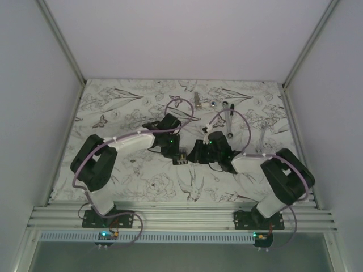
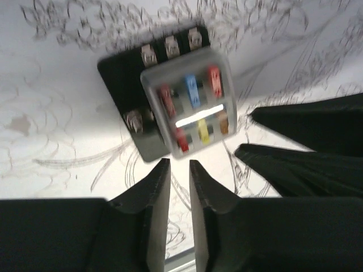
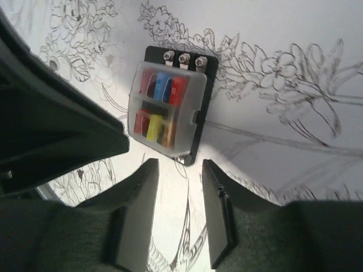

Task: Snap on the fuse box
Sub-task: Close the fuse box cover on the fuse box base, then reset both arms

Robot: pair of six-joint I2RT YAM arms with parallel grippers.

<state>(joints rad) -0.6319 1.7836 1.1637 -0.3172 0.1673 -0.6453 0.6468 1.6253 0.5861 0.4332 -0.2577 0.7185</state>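
The fuse box [image 1: 181, 158] lies flat on the flower-print table between my two grippers. It is a black square block [image 2: 122, 85] with a clear cover [image 2: 190, 107] over red, blue and yellow fuses. In the left wrist view the cover looks turned a little against the base. My left gripper [image 2: 180, 165] hangs just short of the box's near corner, its jaws a narrow gap apart with only table between them. My right gripper [image 3: 180, 164] also stops just short of the fuse box [image 3: 170, 110], open wider and empty. Neither gripper touches the box.
Each wrist view catches the other gripper close beside the box: right fingers [image 2: 306, 153], left gripper [image 3: 57, 130]. Small metal parts [image 1: 197, 101] and a silver ratchet wrench [image 1: 229, 122] lie at the back of the table. White walls close in both sides.
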